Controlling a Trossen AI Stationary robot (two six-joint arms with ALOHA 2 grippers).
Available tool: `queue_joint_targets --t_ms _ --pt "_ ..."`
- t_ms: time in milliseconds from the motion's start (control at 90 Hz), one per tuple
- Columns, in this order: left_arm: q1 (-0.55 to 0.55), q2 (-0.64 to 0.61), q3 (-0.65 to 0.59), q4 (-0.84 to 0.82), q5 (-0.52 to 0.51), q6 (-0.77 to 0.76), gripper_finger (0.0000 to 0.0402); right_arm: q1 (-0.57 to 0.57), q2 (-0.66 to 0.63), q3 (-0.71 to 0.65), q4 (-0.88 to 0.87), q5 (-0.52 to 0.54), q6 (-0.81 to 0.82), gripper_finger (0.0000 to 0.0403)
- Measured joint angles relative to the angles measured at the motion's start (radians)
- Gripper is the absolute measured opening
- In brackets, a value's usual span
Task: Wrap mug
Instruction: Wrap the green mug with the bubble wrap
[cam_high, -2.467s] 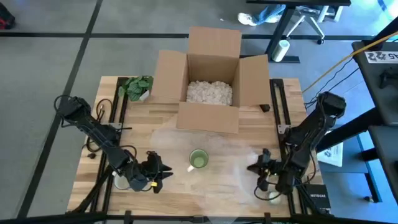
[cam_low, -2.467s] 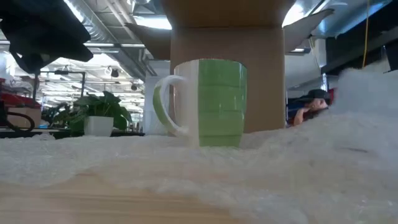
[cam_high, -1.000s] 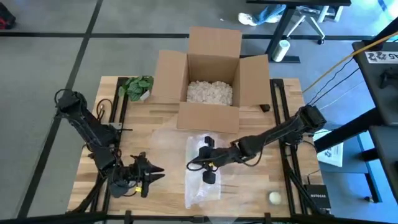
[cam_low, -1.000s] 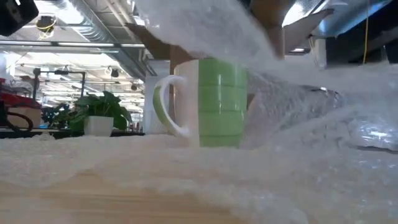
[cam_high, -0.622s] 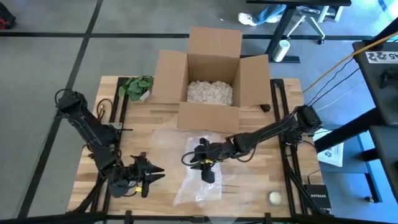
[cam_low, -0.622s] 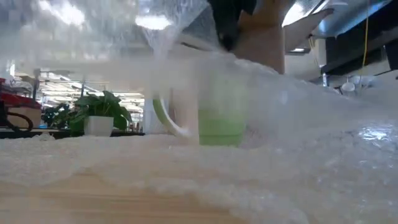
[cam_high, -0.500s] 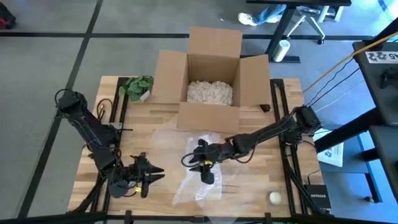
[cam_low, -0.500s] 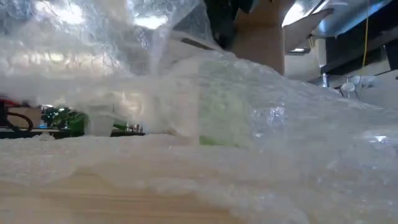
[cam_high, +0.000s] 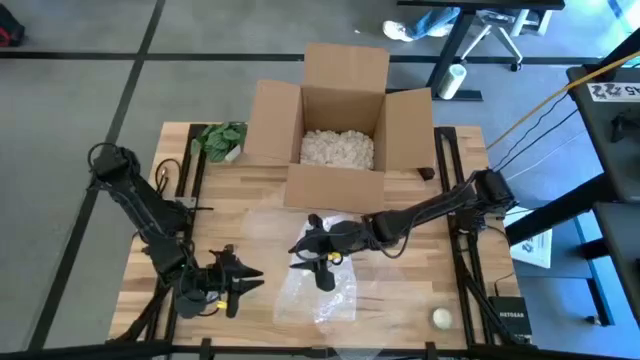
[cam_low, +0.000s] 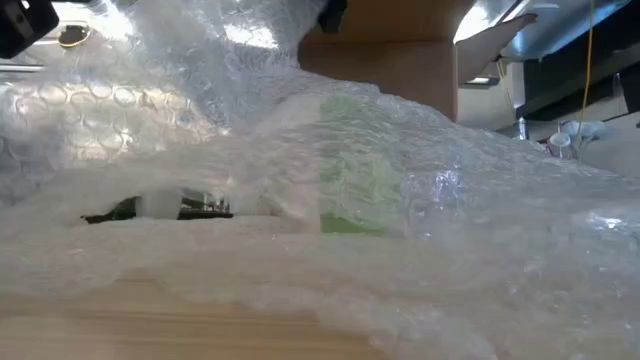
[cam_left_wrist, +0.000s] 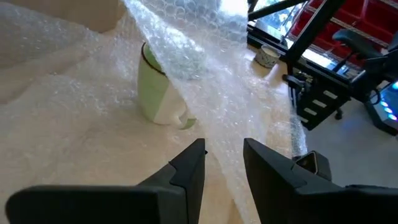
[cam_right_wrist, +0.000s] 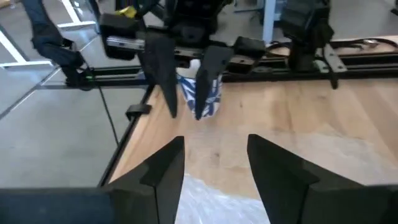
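The green and white mug (cam_left_wrist: 155, 93) stands upright on the table, on a sheet of clear bubble wrap (cam_high: 320, 295). A fold of that wrap is drawn over the mug; in the low view its green wall (cam_low: 350, 190) shows only through the wrap. My right gripper (cam_high: 300, 247) reaches from the table's right side and hovers just left of the mug, its fingers apart (cam_right_wrist: 214, 162). My left gripper (cam_high: 250, 280) waits open near the front left edge, pointing at the mug (cam_left_wrist: 224, 155). My right gripper has its fingers spread. The raised fold of wrap (cam_low: 230, 50) climbs toward it, and wrap (cam_right_wrist: 211, 199) shows close below its fingers. I cannot tell whether it touches the wrap.
An open cardboard box (cam_high: 340, 130) with white packing fill stands at the far middle. A small potted plant (cam_high: 220, 140) is at the far left. A white patterned cup stands near the front right. Black rails (cam_high: 445, 170) run along both table sides.
My right gripper has crossed from the front right to the table's middle and on toward the left, bringing the wrap's right part with it. That part is now folded over the mug and hides its handle side, while the wrap beneath the mug has stayed flat.
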Motion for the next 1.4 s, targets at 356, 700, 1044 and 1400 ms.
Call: queue_joint_targets --t_ms 356,700,1044,1400 --pt "0.000 0.000 0.000 -0.066 -0.004 -0.019 0.0093 0.002 -0.005 0.223 -0.646 0.101 0.061 0.0046" --pt "0.000 0.000 0.000 -0.085 -0.005 -0.029 0.0093 -0.005 0.056 0.253 -0.731 0.016 0.080 0.0002" --pt "0.000 0.000 0.000 -0.080 -0.005 -0.045 0.0093 -0.033 0.169 0.253 -0.740 -0.100 0.084 0.0000" --pt "0.000 0.014 0.000 -0.083 -0.004 -0.108 0.0093 -0.038 0.239 0.255 -0.765 -0.172 0.092 0.0000"
